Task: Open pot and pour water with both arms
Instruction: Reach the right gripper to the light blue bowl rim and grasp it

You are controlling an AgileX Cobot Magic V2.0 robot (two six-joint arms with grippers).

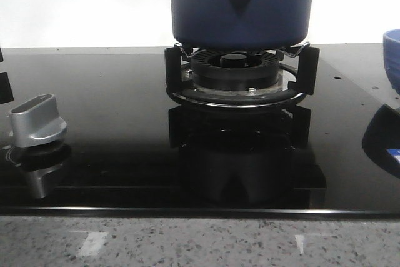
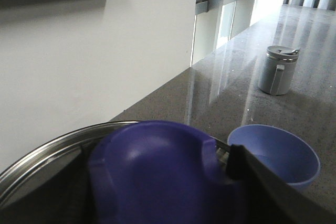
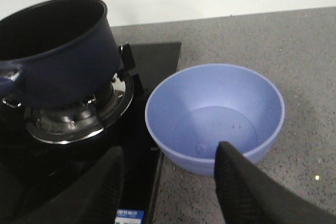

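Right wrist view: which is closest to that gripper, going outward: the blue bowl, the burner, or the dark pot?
1. Blue bowl, on the stone counter just ahead of the open right gripper.
2. Burner, on the black cooktop beside the bowl.
3. Pot, lidless, sitting on the burner, its body farther back.

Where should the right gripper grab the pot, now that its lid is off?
Take the pot by its open rim on the side facing the blue bowl, one finger inside and one outside. The straight wall suits a pinch, and the right gripper, open, is nearest there.
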